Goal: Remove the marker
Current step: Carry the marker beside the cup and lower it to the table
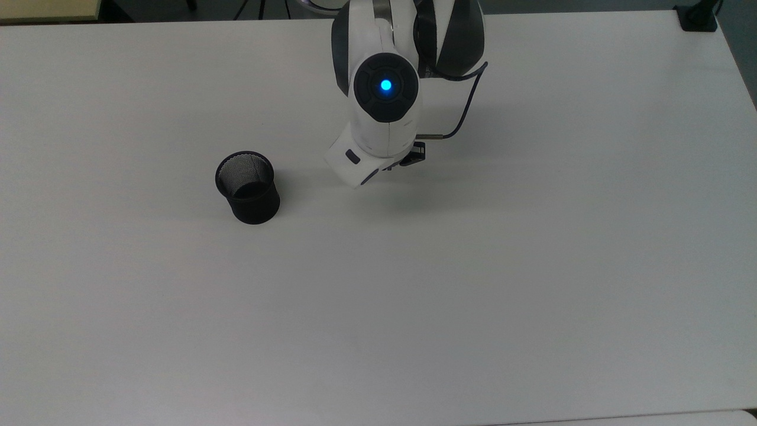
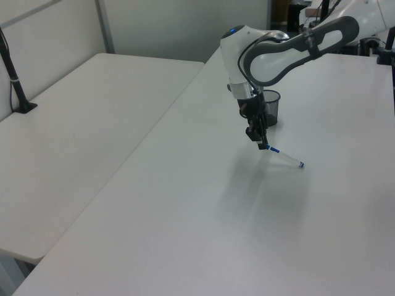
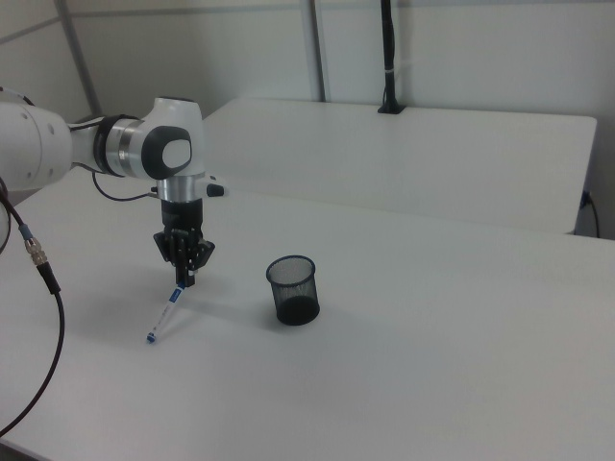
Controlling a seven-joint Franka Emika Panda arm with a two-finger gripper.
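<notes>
marker out of mesh cup, well apart from it, to cup's left in right view. gripper fingers clamped on its upper end; lower tip near or touching table, we cannot tell. we judge removal done; release left.

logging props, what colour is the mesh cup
Black; the round wire-mesh cup shows best in the right view.
</notes>
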